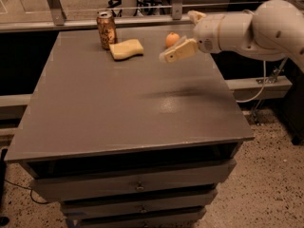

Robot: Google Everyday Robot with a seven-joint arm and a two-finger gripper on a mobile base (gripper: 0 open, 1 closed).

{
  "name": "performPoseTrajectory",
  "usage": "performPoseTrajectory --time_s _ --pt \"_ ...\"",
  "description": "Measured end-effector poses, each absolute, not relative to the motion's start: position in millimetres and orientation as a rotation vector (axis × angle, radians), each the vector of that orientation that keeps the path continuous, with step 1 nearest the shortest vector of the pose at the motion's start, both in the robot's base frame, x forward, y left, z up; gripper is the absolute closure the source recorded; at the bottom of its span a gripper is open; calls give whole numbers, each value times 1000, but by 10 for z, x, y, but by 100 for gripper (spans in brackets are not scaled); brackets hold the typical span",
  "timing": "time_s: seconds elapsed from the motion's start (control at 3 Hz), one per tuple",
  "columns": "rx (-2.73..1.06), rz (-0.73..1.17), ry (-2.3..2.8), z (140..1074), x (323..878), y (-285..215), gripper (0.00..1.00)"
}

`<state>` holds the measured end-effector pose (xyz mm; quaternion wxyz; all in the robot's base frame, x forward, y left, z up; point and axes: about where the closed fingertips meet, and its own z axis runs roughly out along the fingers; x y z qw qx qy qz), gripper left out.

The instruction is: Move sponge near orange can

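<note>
The pale-yellow sponge (126, 49) lies flat at the far side of the grey table (123, 108), just right of the orange can (106, 29), which stands upright with its silver rim up. The two are close, nearly touching. My gripper (167, 56) hangs in the air above the table, to the right of the sponge and well apart from it, with nothing in it. The white arm (242, 30) reaches in from the right.
A small round orange fruit (172, 39) sits at the far edge, just behind the gripper. Metal railing posts stand behind the table. The table has drawers in front, and speckled floor lies to the right.
</note>
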<state>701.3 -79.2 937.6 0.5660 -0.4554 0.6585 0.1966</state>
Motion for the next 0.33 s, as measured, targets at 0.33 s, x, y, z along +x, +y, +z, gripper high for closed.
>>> performPoseTrajectory --time_s 0.33 --pt "-986 447 1562 9410 6856 -1234 0"
